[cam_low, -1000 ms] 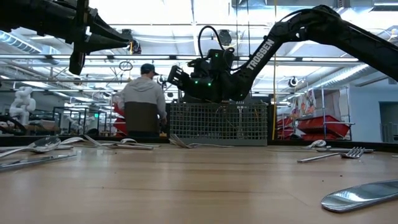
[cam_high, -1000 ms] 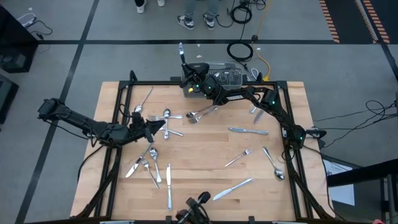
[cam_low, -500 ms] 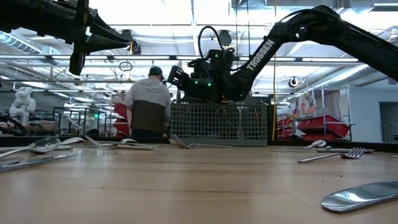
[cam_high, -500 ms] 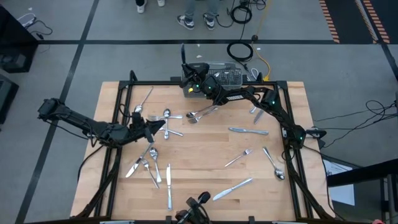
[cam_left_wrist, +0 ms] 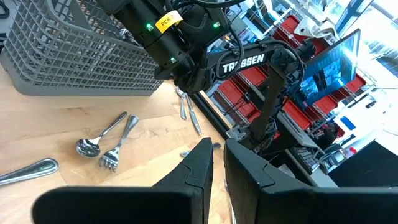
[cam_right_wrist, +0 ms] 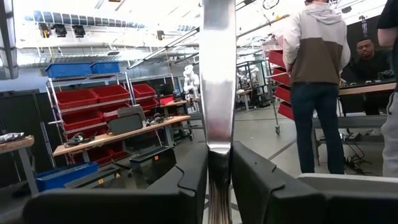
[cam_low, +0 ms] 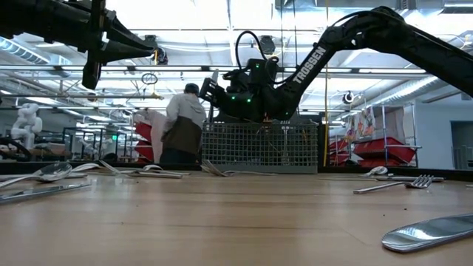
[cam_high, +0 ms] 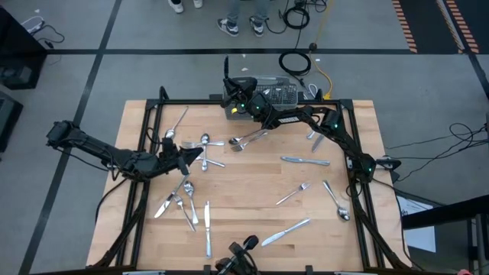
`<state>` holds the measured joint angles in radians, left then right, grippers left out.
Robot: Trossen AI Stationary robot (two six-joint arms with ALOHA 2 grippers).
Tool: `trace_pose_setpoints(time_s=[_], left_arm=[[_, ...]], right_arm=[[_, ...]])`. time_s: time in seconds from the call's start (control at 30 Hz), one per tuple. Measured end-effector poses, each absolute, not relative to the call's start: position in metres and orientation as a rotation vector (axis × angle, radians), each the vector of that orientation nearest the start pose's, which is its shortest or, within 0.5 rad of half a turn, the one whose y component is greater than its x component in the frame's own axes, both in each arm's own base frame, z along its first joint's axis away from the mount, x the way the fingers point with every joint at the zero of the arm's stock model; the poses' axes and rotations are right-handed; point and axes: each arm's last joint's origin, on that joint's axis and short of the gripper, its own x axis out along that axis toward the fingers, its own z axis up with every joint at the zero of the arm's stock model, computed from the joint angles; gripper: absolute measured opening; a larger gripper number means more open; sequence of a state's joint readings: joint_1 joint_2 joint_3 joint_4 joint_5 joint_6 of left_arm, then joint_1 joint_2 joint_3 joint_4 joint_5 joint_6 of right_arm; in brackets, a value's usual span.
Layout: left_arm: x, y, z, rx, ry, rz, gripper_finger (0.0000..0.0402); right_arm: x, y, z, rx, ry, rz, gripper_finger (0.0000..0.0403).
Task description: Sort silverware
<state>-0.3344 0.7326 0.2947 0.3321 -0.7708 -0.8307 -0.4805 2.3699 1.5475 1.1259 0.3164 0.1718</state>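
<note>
Tabletop (cam_high: 244, 221), wooden, carrying scattered silverware; entries run from the near edge to the far edge.

- Near edge: table knife (cam_high: 286, 231) and a second knife (cam_high: 207, 229), both lying flat. The low view shows one knife handle close to the lens.
- Right of centre: fork (cam_high: 293, 194), spoon (cam_high: 337, 203), and another knife (cam_high: 304, 160), well apart from one another.
- Left of centre: a cluster of forks and spoons (cam_high: 180, 200) beside the left gripper (cam_high: 200, 155). This gripper hovers well above the tabletop, fingers nearly together with a thin gap and nothing between them, as its wrist view shows. Judged waiting.
- Beyond centre: spoon and fork pair (cam_left_wrist: 106, 142) lying side by side, near the basket.
- Far edge: grey wire-mesh basket (cam_low: 259, 145), upright, compartments not readable.
- Above the basket's left end: right gripper (cam_right_wrist: 219, 163), clenched on the handle of a knife (cam_right_wrist: 218, 68), which stands upright between the fingers with its blade pointing up.
- Room beyond: a person (cam_low: 185, 124), back turned; shelving with red bins.

Step in hand, judged: delivery of one held piece to the basket. The next move calls for tipping the knife over the proper compartment, lowering it inside the mesh wall, then letting go cleanly.
</note>
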Motion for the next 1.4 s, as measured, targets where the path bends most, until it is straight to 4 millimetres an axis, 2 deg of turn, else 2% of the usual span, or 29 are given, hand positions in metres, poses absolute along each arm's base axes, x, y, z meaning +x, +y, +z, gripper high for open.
trace_pose_setpoints(time_s=[1.4], left_arm=[[0.1571, -0.0335, 0.2215, -0.765, -0.092, 0.431, 0.0048]], right_arm=[[0.4493, -0.2417, 0.1803, 0.118, -0.382, -0.759, 0.0062]])
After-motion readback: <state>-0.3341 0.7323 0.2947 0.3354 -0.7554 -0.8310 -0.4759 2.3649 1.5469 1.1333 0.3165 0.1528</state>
